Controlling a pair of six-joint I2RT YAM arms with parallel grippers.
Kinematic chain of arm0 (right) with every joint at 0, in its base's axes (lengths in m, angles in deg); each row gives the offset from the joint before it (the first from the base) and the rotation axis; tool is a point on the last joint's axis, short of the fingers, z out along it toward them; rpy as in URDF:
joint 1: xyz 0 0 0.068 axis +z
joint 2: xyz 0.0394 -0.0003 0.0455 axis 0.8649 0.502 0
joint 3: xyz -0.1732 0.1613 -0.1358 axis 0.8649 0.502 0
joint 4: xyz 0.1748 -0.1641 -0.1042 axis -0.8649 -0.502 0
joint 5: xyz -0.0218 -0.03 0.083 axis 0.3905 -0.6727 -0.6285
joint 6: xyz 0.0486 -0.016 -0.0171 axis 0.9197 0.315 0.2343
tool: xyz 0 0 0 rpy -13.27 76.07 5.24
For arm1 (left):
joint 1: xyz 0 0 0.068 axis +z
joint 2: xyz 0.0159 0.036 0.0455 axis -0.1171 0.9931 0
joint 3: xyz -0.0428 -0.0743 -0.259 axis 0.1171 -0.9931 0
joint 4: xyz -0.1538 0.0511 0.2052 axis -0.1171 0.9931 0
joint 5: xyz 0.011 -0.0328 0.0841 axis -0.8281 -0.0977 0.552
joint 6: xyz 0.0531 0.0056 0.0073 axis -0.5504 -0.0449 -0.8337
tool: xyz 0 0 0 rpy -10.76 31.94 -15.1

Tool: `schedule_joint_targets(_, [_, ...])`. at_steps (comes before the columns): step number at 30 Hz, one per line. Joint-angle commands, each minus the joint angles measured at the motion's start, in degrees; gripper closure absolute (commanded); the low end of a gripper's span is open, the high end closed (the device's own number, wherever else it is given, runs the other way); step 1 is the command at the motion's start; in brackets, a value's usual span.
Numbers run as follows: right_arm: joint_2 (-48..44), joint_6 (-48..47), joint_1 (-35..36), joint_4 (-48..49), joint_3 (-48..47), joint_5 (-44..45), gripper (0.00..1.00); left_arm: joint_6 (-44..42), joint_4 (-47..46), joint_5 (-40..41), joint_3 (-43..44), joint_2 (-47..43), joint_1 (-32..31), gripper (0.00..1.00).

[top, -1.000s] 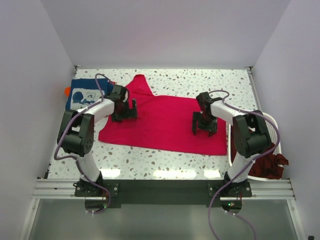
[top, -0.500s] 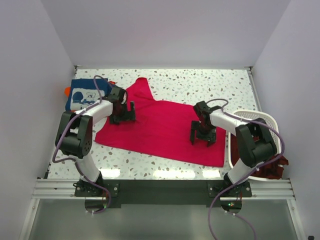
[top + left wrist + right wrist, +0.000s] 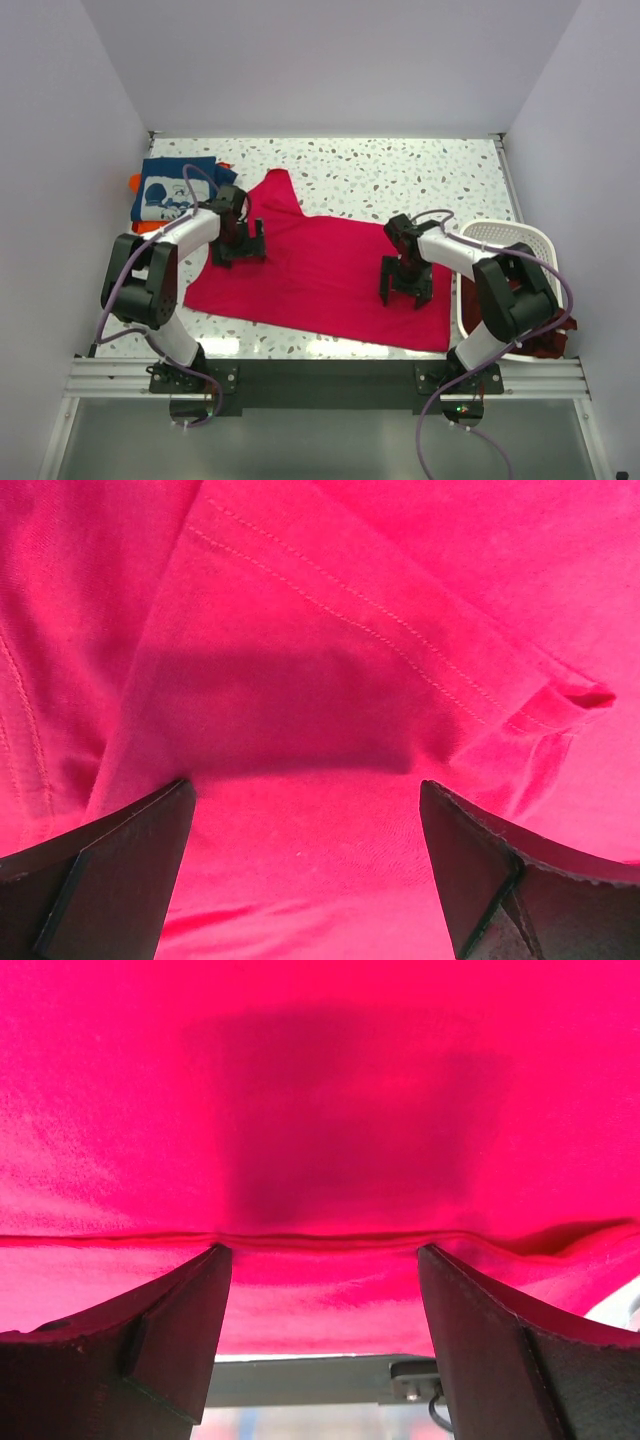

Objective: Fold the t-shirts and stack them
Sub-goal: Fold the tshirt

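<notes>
Seen from overhead, the crimson-pink t-shirt (image 3: 320, 278) lies spread across the middle of the speckled counter (image 3: 400, 165), one sleeve pointing to 11 o'clock. I find the left pincer (image 3: 242, 246) over its 9 o'clock part and the right pincer (image 3: 405, 288) over its 4 o'clock part. Only this view gives me the folded navy t-shirt (image 3: 168, 190) at 10 o'clock, an orange t-shirt (image 3: 135, 182) peeping from beneath it, and the maroon t-shirts (image 3: 545, 335) in the white basket (image 3: 500, 232) at 3 o'clock. The wrist views add the detail: on the left, jaws spread wide and empty above a stitched sleeve hem with a turned-up corner. On the right, the jaws are also parted and hold nothing, the shirt's hem running across between them and a grey strip (image 3: 300, 1380) beyond. Whether either touches the cloth I cannot tell.
</notes>
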Motion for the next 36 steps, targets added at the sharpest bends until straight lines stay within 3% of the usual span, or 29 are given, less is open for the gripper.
schedule_joint_targets(1, [-0.9,1.4,0.7,-6.1,0.5,0.0,0.21,0.8,6.1,0.0,0.7,-2.0,0.8,0.0])
schedule_joint_targets(11, [1.6,-2.0,-0.6,-17.4,-23.6,8.0,0.16,0.3,8.6,-2.6,22.6,1.4,-0.6,0.0])
schedule_joint_targets(15, [6.8,-4.1,-4.7,-16.7,-30.7,8.1,0.16,-1.2,6.4,-3.2,30.1,8.8,-2.1,0.0])
schedule_joint_targets(25, [17.3,-9.4,-17.8,-13.1,-38.4,5.4,0.17,-4.0,8.9,0.2,60.2,30.1,-4.8,0.09])
schedule_joint_targets(29, [20.6,-11.4,-19.3,-13.4,-42.0,5.0,0.17,-4.5,9.3,3.8,63.6,34.0,-4.8,0.13])
schedule_joint_targets(36, [25.4,-13.6,-20.9,-13.5,-43.4,4.3,0.17,-2.7,8.8,4.2,60.6,36.6,-4.8,0.16])
